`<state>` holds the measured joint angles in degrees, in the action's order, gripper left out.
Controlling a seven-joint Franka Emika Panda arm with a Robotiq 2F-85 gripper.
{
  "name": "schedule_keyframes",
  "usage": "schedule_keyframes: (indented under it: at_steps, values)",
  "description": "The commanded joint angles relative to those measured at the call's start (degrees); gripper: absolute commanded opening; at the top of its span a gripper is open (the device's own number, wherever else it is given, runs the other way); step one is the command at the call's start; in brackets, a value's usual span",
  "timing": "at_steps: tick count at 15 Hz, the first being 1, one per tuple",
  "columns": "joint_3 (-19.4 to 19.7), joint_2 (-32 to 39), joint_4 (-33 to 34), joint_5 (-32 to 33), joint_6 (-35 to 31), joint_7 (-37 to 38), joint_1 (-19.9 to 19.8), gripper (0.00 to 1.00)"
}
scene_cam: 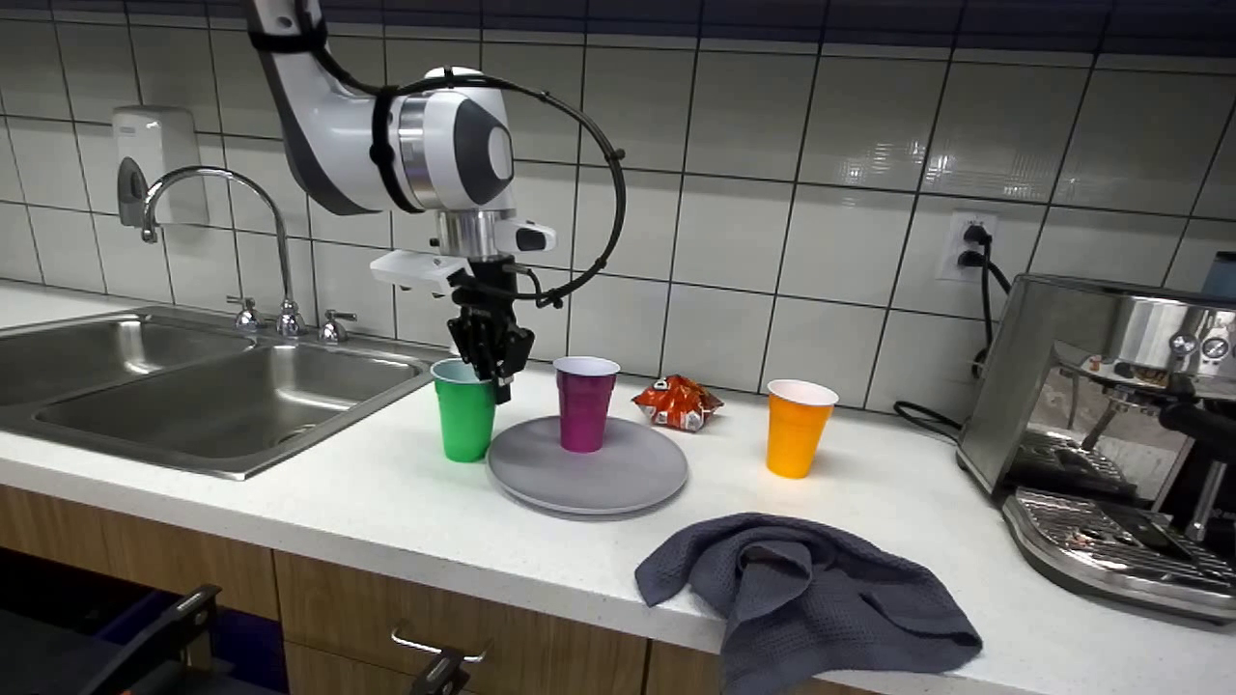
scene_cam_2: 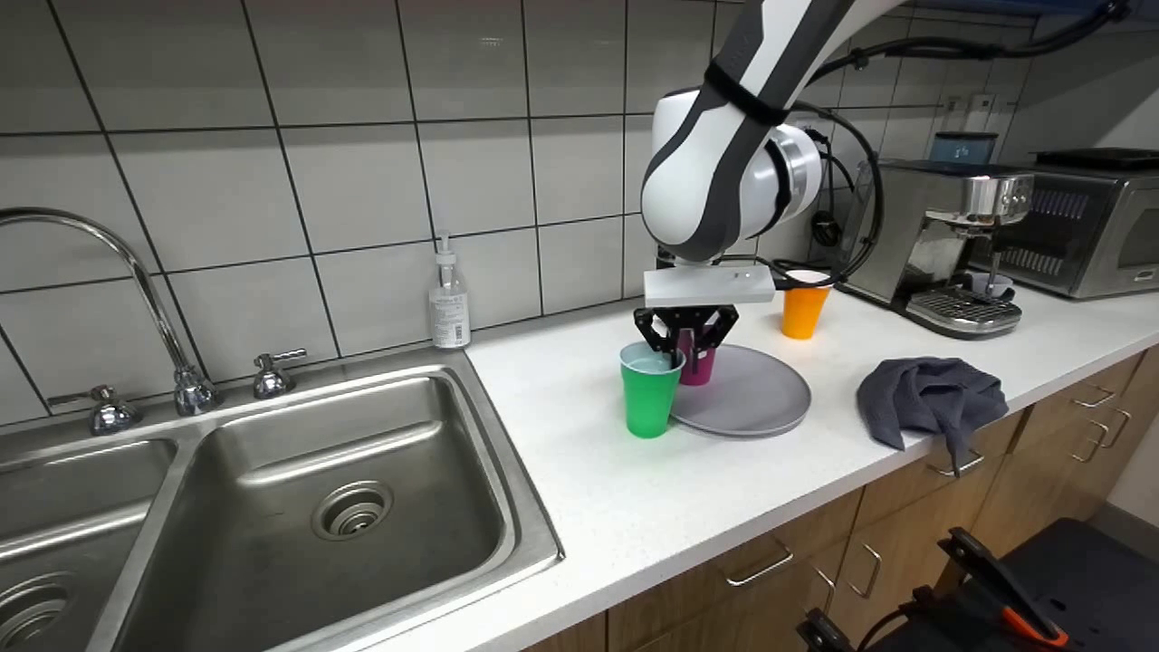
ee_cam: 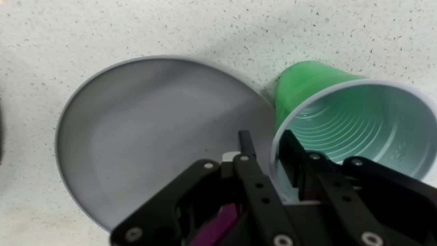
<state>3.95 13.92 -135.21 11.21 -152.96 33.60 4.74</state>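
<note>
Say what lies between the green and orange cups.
In an exterior view, between the green cup and orange cup: the gray plate with the magenta cup on it and, nearer the wall, a red packet.

In an exterior view, on white counter (scene_cam: pixel 386 473) around gray plate (scene_cam: pixel 623 483): green cup (scene_cam: pixel 466 420) at ten o'clock, red bag (scene_cam: pixel 677 403) at two, orange cup (scene_cam: pixel 798 432) at three, coffee machine (scene_cam: pixel 1110 439) beyond, towel (scene_cam: pixel 811 598) at four.
</note>
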Motion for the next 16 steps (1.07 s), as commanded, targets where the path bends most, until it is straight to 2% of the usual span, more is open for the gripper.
schedule_keyframes:
  at_steps: [1,16]
  values:
    - [0.84,-0.55,0.1,-0.44,0.39,0.32,1.15,0.0]
    - [-0.53,-5.26,-2.5,-2.47,-0.1,-1.28,1.23,0.01]
